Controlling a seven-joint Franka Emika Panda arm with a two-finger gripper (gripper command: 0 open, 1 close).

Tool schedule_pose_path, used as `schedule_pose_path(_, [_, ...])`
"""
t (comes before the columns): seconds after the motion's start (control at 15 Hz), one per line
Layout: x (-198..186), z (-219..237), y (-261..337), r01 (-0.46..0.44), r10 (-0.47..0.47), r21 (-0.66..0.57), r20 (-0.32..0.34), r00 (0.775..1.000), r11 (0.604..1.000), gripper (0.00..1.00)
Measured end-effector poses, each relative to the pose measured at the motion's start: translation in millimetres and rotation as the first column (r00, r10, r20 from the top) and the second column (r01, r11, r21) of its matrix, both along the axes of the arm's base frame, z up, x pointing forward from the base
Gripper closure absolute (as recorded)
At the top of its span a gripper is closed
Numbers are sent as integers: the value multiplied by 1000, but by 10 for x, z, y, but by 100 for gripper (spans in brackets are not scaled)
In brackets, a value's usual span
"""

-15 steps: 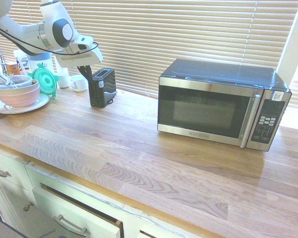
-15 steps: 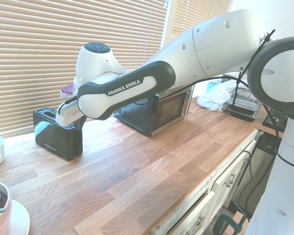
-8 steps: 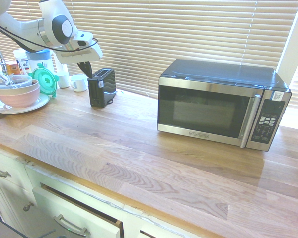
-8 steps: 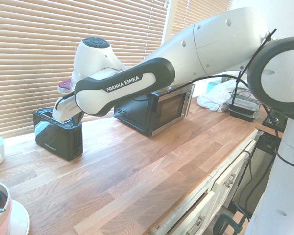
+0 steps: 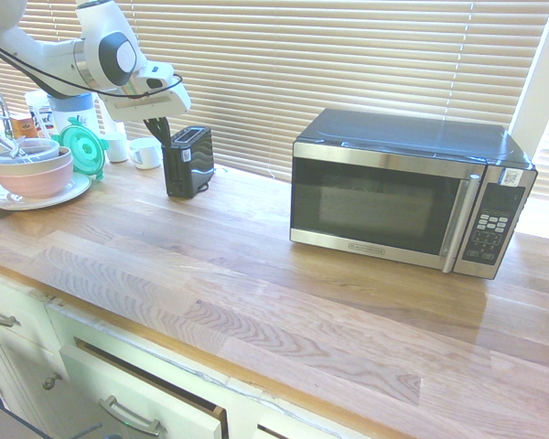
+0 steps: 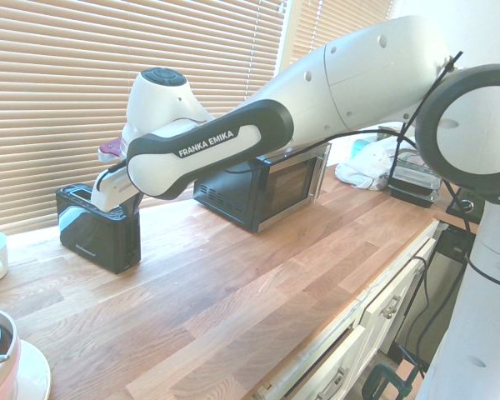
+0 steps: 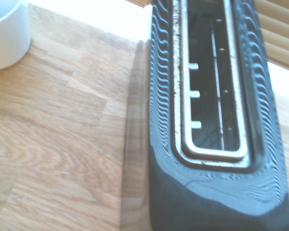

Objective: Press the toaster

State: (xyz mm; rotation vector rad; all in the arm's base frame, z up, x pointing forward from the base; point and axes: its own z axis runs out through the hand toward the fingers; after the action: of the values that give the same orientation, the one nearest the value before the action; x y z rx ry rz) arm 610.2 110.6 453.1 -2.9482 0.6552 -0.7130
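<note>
The black boxy toaster [image 5: 188,162] with wavy-ribbed sides stands on the wooden counter [image 5: 284,283]. The clenched claw [image 5: 156,133] hangs just above the toaster's end, grasping nothing.

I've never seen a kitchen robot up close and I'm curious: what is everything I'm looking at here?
toaster: one, black, on the counter by the blinds
microwave: one, steel and black, right of the toaster
white cups: two, left of the toaster
stacked bowls: pink and white, on a plate, far left
green lid: one, beside the bowls
wooden counter: one, white drawers below
robot arm: one, white
fingers: dark, shut, just above the toaster's end
</note>
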Motion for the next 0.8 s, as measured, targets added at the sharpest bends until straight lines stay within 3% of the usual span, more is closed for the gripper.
schedule_pose_path(0.53, [60, -157, -94, -67, 66, 13, 62, 996, 998, 100])
schedule_pose_path(0.8, [69, -390, -192, -76, 74, 59, 45, 996, 995, 100])
